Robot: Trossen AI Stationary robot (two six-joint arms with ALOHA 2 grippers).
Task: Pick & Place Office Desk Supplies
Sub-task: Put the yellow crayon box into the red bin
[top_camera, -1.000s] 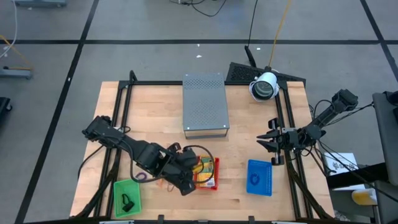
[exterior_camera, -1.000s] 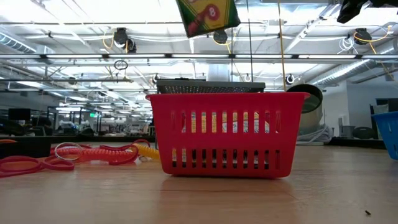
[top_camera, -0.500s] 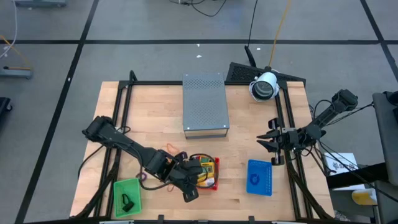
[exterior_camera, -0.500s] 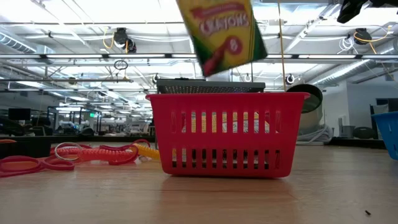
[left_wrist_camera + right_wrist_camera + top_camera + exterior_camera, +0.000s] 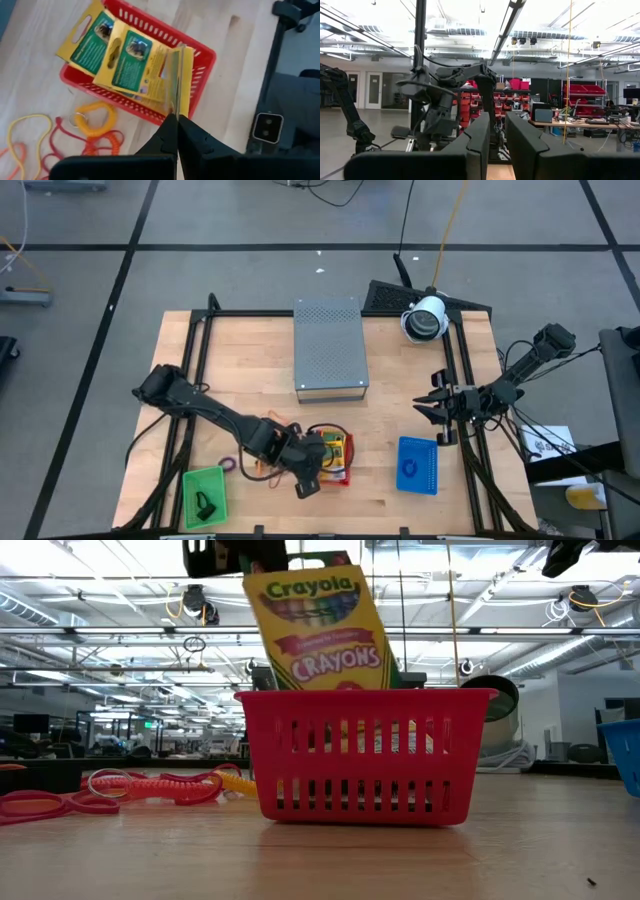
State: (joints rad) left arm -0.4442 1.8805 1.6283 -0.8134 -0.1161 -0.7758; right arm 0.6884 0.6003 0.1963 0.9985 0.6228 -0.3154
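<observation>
My left gripper [image 5: 176,125] is clamped on a crayon pack [image 5: 322,628], its lower end already inside the red tray [image 5: 360,755]. That tray holds two more packs [image 5: 107,47]. The green tray [image 5: 205,496] left of it holds a dark clip [image 5: 204,503]; the blue tray [image 5: 417,465] on the other side holds a band. Coiled bands [image 5: 95,117] lie loose beside the red tray, unsorted. My right gripper [image 5: 432,410] waits beyond the blue tray, fingers slightly apart, empty.

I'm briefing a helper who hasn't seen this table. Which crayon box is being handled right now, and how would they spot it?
Find the red mesh tray near the table's front edge, between the green tray and blue tray. The Crayola crayon box stands upright, part-way into it, pinched at its top edge by the left gripper. Unlike the crayon packets lying flat in the tray, this one is on end.
</observation>
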